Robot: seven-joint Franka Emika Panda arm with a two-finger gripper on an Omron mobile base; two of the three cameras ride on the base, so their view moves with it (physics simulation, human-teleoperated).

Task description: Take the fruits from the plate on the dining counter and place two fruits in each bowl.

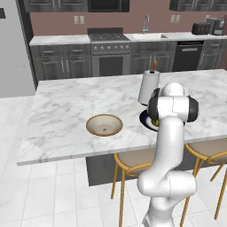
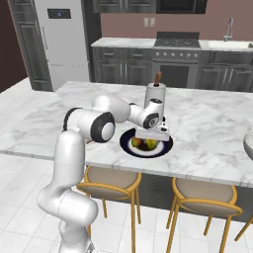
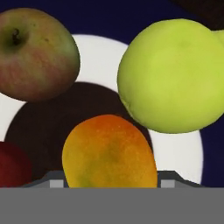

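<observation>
While the arm reaches low over the plate (image 2: 129,147) on the dining counter (image 1: 66,111), we see the gripper (image 2: 151,140) down among the fruits. Through the hand view, an orange-yellow fruit (image 3: 109,153) sits between the two fingertips at 6 o'clock; whether they clamp it we cannot tell. A yellow-green fruit (image 3: 173,74) lies at 2 o'clock, a brownish apple (image 3: 37,54) at 10 o'clock, a dark red fruit (image 3: 13,164) at 8 o'clock. A tan bowl (image 1: 104,125) stands well apart from the plate.
</observation>
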